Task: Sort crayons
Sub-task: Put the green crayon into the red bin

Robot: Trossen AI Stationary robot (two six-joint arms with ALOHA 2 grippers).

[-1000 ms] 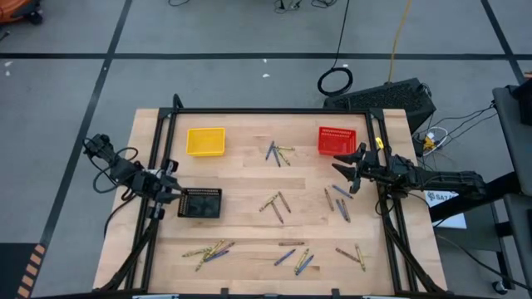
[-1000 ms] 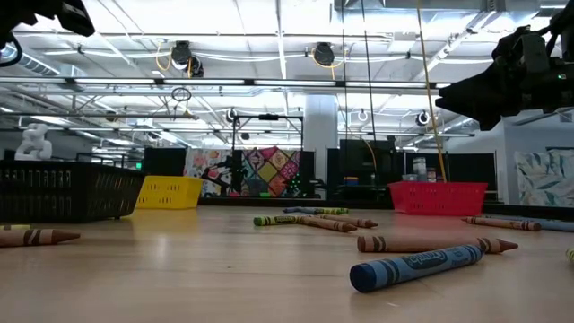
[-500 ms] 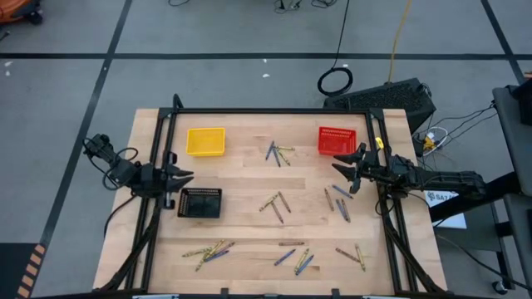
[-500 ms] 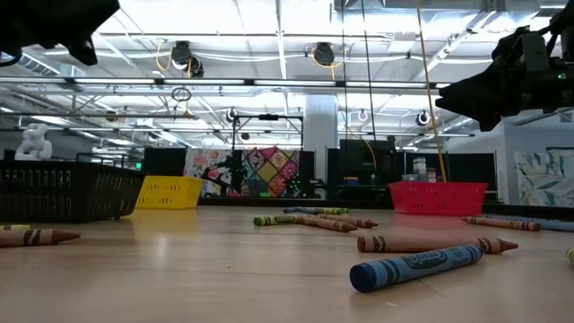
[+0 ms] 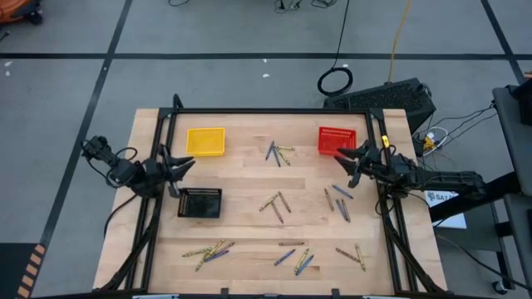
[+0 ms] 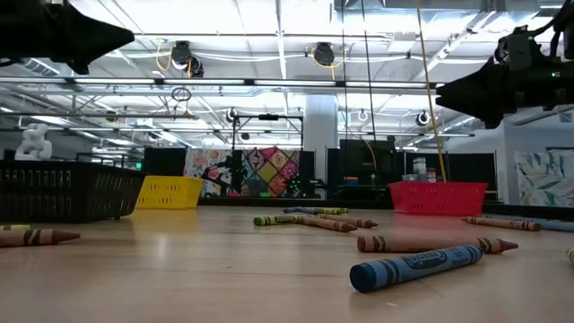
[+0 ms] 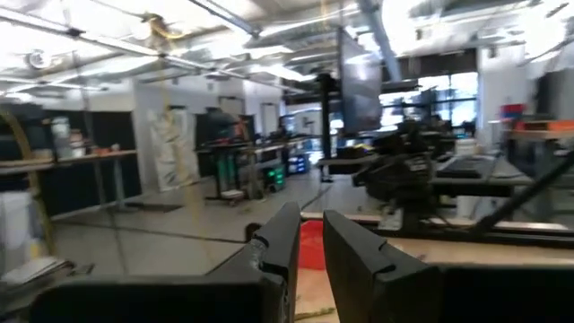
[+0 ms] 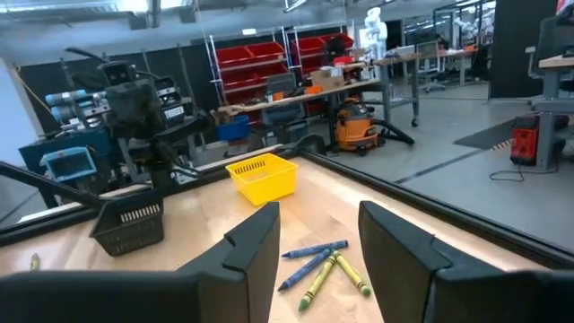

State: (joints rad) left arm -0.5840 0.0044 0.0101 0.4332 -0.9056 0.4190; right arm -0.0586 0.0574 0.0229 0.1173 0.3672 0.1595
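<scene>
the crayons lie scattered in loose clusters across the wooden table, none in a basket, so sorting looks barely started. they are thin paper-wrapped wax sticks with blunt tips, blue, yellow-green and brown. three small mesh baskets wait as bins: the yellow basket and red basket at the far side, the black basket near the left edge. the left gripper hovers above the black basket, fingers narrowly apart, empty. the right gripper hangs beside the red basket, fingers partly apart, empty, probably poised to pick.
</scene>
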